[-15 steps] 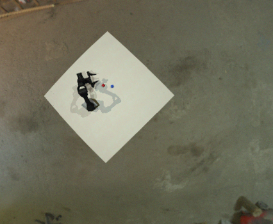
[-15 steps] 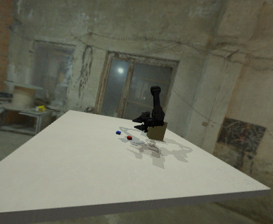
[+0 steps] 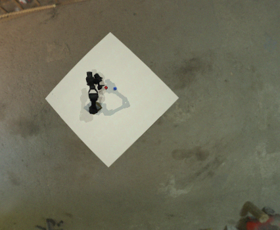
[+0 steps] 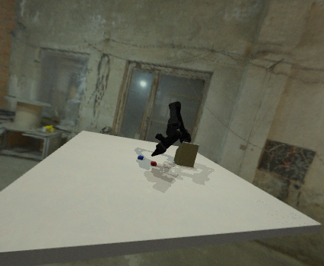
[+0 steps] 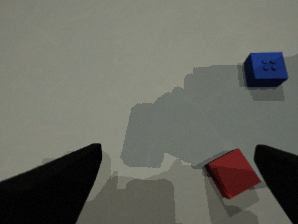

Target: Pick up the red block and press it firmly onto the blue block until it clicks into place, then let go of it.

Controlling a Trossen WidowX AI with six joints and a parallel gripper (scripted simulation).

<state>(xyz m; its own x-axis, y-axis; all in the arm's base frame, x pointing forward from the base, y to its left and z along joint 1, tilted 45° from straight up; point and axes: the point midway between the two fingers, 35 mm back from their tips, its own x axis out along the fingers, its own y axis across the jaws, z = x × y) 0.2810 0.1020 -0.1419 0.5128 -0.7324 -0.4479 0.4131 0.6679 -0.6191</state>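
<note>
White tabletop [image 3: 135,125] [image 4: 99,213] [image 5: 75,75] w/ red blk [image 3: 106,87] [image 4: 154,163] [image 5: 233,174] near blue blk [image 3: 115,89] [image 4: 141,157] [image 5: 266,70].

Prob. derelict bldg. w/ stained walls [image 4: 228,23], grimy concrete flr. [image 3: 217,131]

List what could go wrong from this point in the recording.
The open gripper is off-centre: in the wrist view the red block lies close to one fingertip, so descending straight could knock it or land on it.

The red block also looks turned relative to the fingers, so closing might catch its corners and twist it.

The blue block sits nearby, and could perhaps be nudged.
</note>
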